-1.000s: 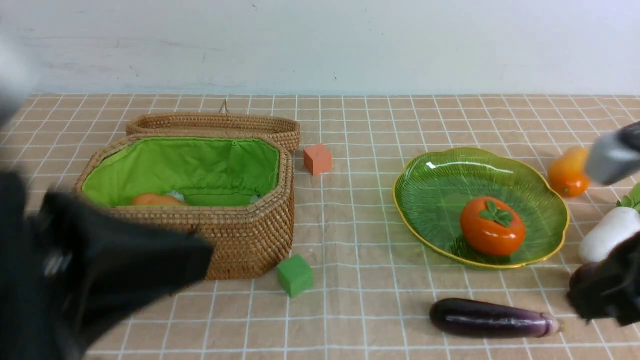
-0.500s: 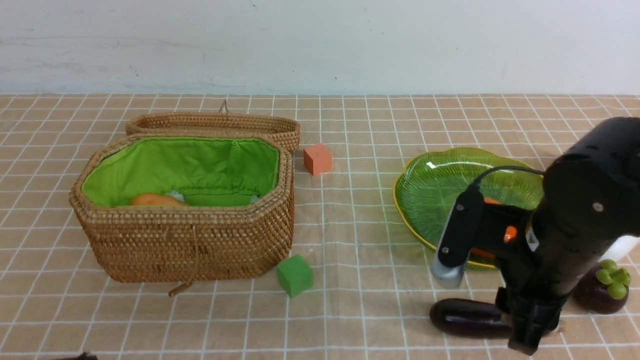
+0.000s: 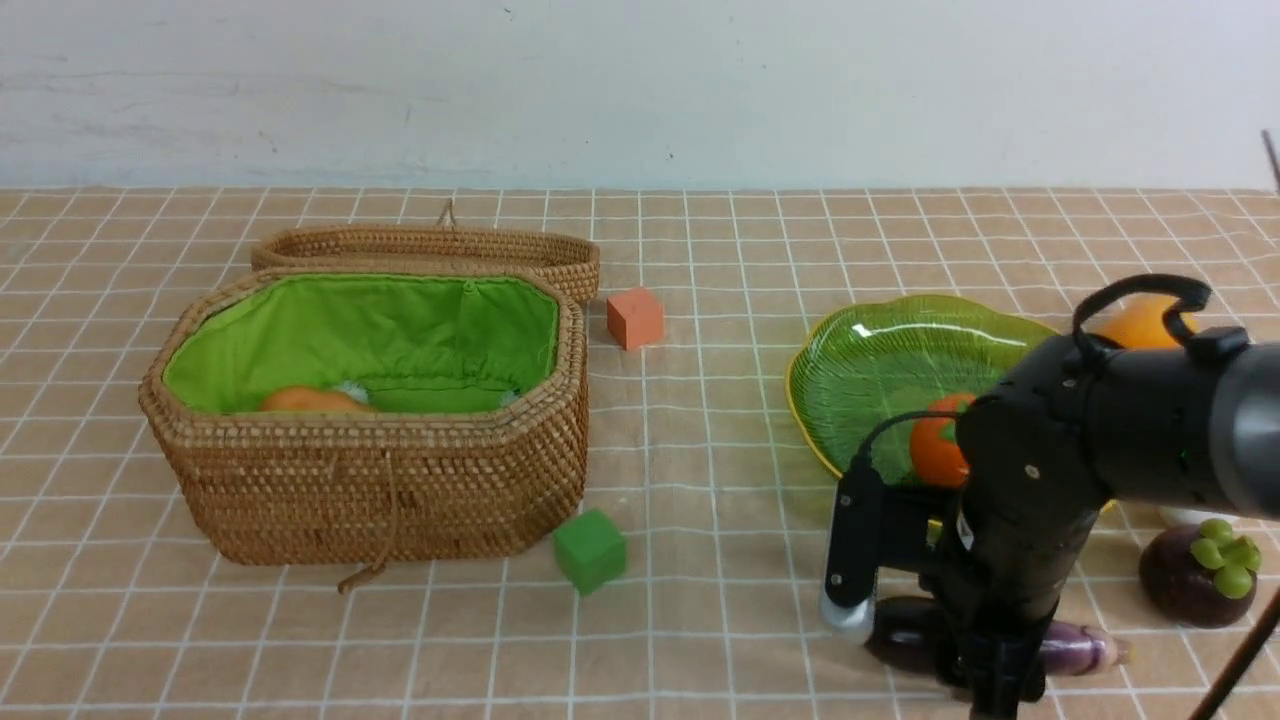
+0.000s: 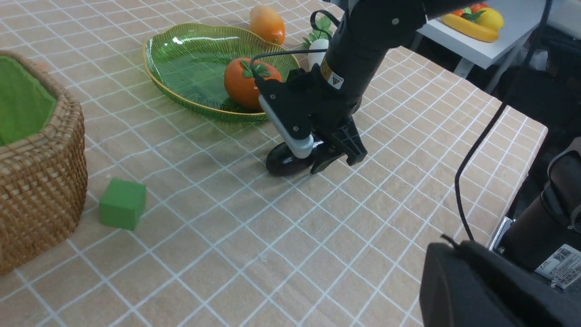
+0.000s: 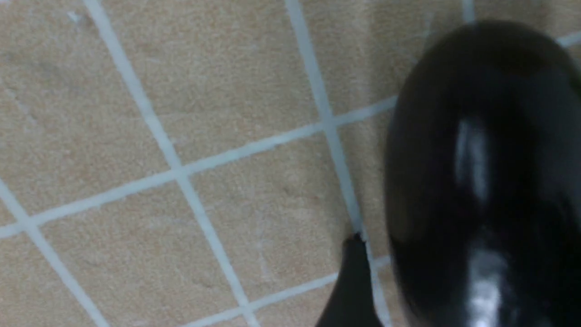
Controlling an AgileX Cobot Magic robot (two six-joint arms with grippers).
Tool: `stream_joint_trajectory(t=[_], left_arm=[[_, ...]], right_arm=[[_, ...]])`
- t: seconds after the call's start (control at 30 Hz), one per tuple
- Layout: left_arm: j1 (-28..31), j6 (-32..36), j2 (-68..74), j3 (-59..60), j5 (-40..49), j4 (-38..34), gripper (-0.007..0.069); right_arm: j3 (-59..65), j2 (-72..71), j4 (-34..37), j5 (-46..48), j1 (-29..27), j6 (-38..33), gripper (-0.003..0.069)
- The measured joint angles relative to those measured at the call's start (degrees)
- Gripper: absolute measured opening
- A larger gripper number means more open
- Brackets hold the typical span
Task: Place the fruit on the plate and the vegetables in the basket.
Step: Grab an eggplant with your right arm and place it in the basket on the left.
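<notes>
My right gripper [image 3: 985, 672] stands open, lowered over the dark purple eggplant [image 3: 900, 640], which lies on the cloth between its fingers [image 4: 356, 153]. In the right wrist view the eggplant [image 5: 481, 172] fills the frame beside one fingertip [image 5: 354, 286], with a small gap between them. The persimmon [image 3: 935, 450] sits on the green plate [image 3: 880, 360]. The mango [image 3: 1140, 325], mangosteen [image 3: 1195, 575] and radish [image 4: 317, 47] lie on the cloth to the plate's right. The potato [image 3: 310, 400] rests in the open basket [image 3: 380, 490]. My left gripper [image 4: 476, 286] is a dark blurred shape, shut and holding nothing.
The wicker lid [image 3: 430, 245] lies behind the basket. An orange cube [image 3: 634, 317] sits beside the lid and a green cube [image 3: 590, 550] in front of the basket. A white shelf [image 4: 476, 41] with other fruit stands past the table's right edge.
The right arm swung in from the right and came down over the eggplant, its jaws opening. The left arm withdrew out of the front view.
</notes>
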Motion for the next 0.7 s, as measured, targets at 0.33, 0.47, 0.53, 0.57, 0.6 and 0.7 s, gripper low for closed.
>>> stream_joint_trajectory(t=[0.33,0.47,0.53,0.57,0.6,0.7], left_arm=[[0.00,0.00,0.00,0.00,0.19,1.54,-0.0013],[0.00,0.00,0.00,-0.49,0.39,2.28,-0.0013],[0.00,0.04,0.00,-1.15,0.05,3.14,-0.0013],[0.00,0.11,0.00,-1.40,-0.26,3.56,-0.0013],[0.00,0.23,0.00,-1.54,-1.04,4.25,-0.0013],[0.00,0.22,0.00,-1.61,-1.97,4.93,-0.0013]], right_arm=[[-0.56,-0.17,1.50,1.11,0.16,3.85,0.0398],[-2.01,-2.42,3.71,3.62,1.33,7.43,0.0398],[-6.64,-6.86,9.09,6.62,4.15,10.21,0.0398],[-9.50,-8.45,11.14,6.82,5.63,10.98,0.0398],[-14.96,-11.44,15.51,5.78,8.00,12.29,0.0398],[-24.32,-12.67,22.75,1.39,11.00,13.22,0.0398]])
